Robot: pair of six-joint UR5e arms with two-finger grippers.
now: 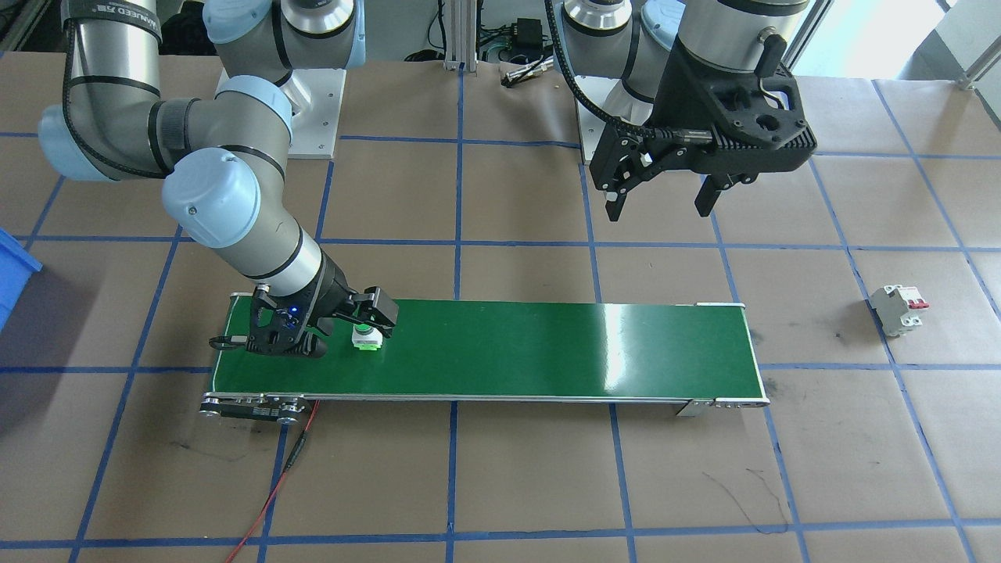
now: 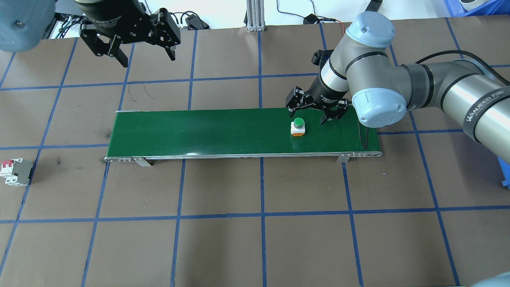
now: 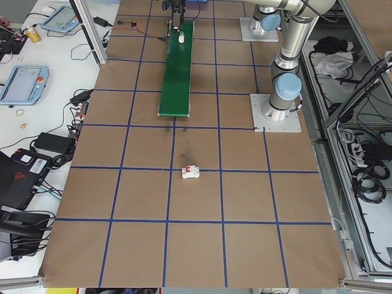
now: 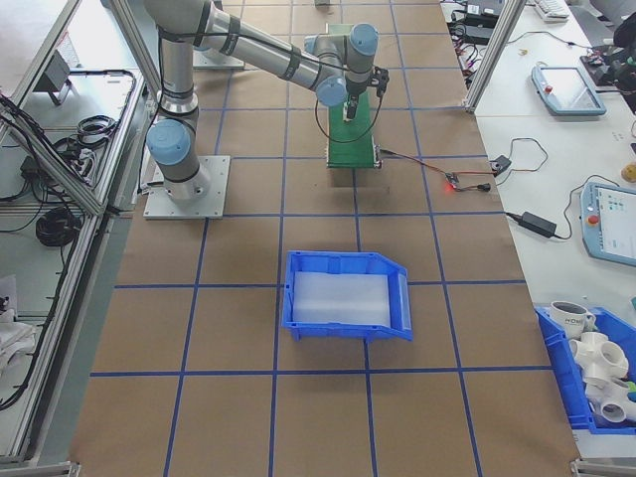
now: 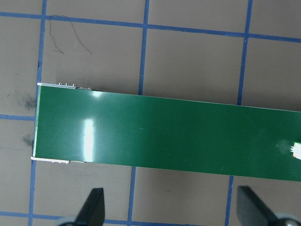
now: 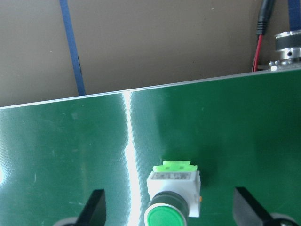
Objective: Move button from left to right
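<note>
The button, with a round green cap on a white collar and a light-green base, stands upright on the green conveyor belt near its end on the robot's right. My right gripper is low over the belt and open. In the right wrist view the button sits between the two fingers without touching either. My left gripper hangs open and empty high above the table behind the belt's other end. In the left wrist view its fingers frame bare table beside the belt.
A white circuit breaker with red levers lies on the table beyond the belt's left end. A blue bin stands on the robot's right side of the table. A red wire runs from the belt's right end.
</note>
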